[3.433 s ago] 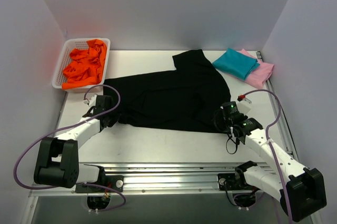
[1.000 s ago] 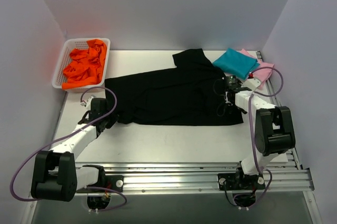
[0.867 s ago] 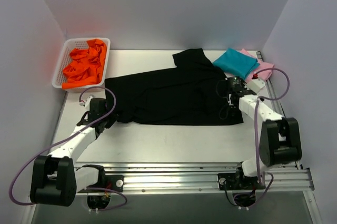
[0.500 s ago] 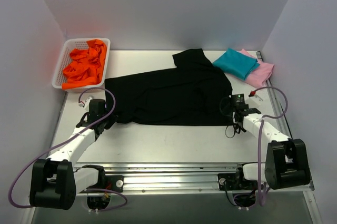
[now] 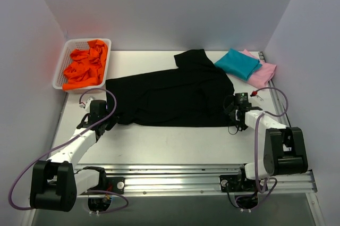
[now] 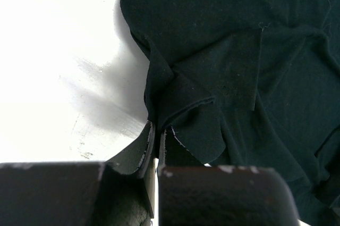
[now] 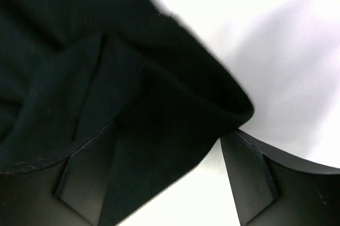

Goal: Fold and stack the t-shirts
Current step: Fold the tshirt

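Black t-shirt (image 5: 170,95) spread centrally, basket (image 5: 79,41) far left, teal shirt (image 5: 237,63) atop pink shirt (image 5: 264,73)

A white slotted basket (image 5: 58,72) sits well beyond the left claw (image 5: 108,122) and off to its left, at the far corner of the table (image 5: 170,146) — crumpled orange cloth (image 5: 85,66) is heaped in it. White tabletop stretches from the left claw across to the right claw (image 5: 230,111) and nearer than both. Behind the claws, along the table's near edge, runs a metal rail (image 5: 175,182). Plain pale walls (image 5: 159,8) stand beyond them and on either flank.
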{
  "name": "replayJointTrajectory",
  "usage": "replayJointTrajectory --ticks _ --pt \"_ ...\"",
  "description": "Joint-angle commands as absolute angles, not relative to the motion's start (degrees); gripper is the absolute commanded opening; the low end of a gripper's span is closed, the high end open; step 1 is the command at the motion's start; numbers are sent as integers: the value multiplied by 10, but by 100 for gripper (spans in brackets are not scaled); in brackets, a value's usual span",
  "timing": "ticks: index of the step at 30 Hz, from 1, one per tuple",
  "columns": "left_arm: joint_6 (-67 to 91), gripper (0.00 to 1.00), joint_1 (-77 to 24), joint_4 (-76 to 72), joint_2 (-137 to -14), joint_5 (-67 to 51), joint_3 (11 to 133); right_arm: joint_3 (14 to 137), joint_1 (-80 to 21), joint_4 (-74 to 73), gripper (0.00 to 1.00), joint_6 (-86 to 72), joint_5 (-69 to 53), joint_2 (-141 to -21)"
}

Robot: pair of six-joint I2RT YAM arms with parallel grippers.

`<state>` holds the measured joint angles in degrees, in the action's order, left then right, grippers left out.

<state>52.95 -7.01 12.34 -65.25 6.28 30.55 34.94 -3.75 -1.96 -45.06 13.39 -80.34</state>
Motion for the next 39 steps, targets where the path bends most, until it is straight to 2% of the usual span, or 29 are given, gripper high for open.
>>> replayJointTrajectory --ticks 1,3,6,7,9,10,17,26,34,35,36,37,38,39 --pt "528 2 -66 114 -642 66 305 359 -7 -26 73 -438 117 -828" --pt "528 2 -66 116 -640 61 306 361 25 -24 70 -429 114 -831" --pt "529 2 -66 125 -625 61 304 356 61 16 44 -414 71 -842" --pt "529 2 -66 127 -621 61 303 354 67 23 28 -414 62 -843" --pt "528 2 -66 136 -614 63 306 342 77 43 13 -410 36 -827" --pt "529 2 -66 149 -611 66 308 338 80 45 1 -410 40 -818" --pt "516 2 -66 224 -563 73 317 298 90 4 0 -418 92 -692" --pt "503 2 -65 359 -469 108 334 301 91 -139 0 -481 179 -489" --pt "520 2 -68 375 -452 87 322 301 91 -196 0 -538 229 -423" --pt "519 2 -69 375 -449 78 320 298 91 -199 3 -538 223 -418" --pt "519 6 -69 375 -446 52 318 298 91 -203 26 -538 218 -415" --pt "522 15 -71 372 -442 36 313 300 91 -202 47 -533 208 -413" --pt "523 29 -74 366 -439 20 307 302 91 -202 64 -526 189 -413" --pt "529 78 -80 360 -429 -5 295 307 91 -213 82 -522 187 -414"
